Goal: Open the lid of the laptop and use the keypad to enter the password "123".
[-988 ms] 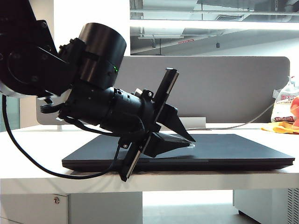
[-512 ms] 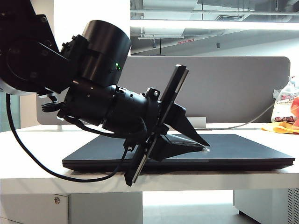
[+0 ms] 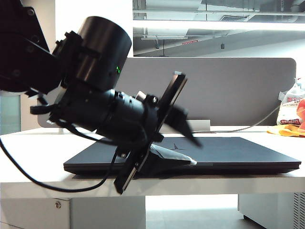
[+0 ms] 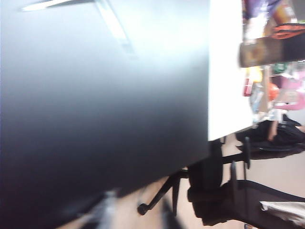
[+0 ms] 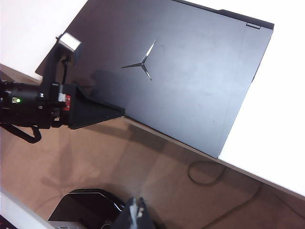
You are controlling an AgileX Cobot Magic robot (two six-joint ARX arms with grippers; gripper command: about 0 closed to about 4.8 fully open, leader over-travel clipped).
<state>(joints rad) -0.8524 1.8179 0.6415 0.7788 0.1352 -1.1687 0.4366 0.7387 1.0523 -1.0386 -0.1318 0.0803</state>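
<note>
you are at the lid-opening step, and the laptop (image 3: pixel 228 152) lies flat and shut on the white desk (image 3: pixel 28 157), its front edge along the desk's near edge and its lid (image 5: pixel 181 71) showing the y-shaped emblem (image 5: pixel 142 63) face up.

the left gripper (image 3: pixel 188 150) sits at that front edge, near its middle. its jaws stand apart: the lower finger lies along the lid's near rim, while the upper one hangs blurred above the lid surface. it holds nothing. whether the lower tip is under the lip or only on top, you cannot tell from here.

to do this well, get one fingertip into the seam under the front lip, not onto the lid's flat face. then lift in an arc about the rear hinge, slowly, so the base does not slide off the near edge.

the right gripper (image 5: pixel 136 212) hovers off the desk's near edge, well apart from the laptop; its fingertips appear close together, though the view does not settle it. the keypad is hidden until the lid rises.
</note>
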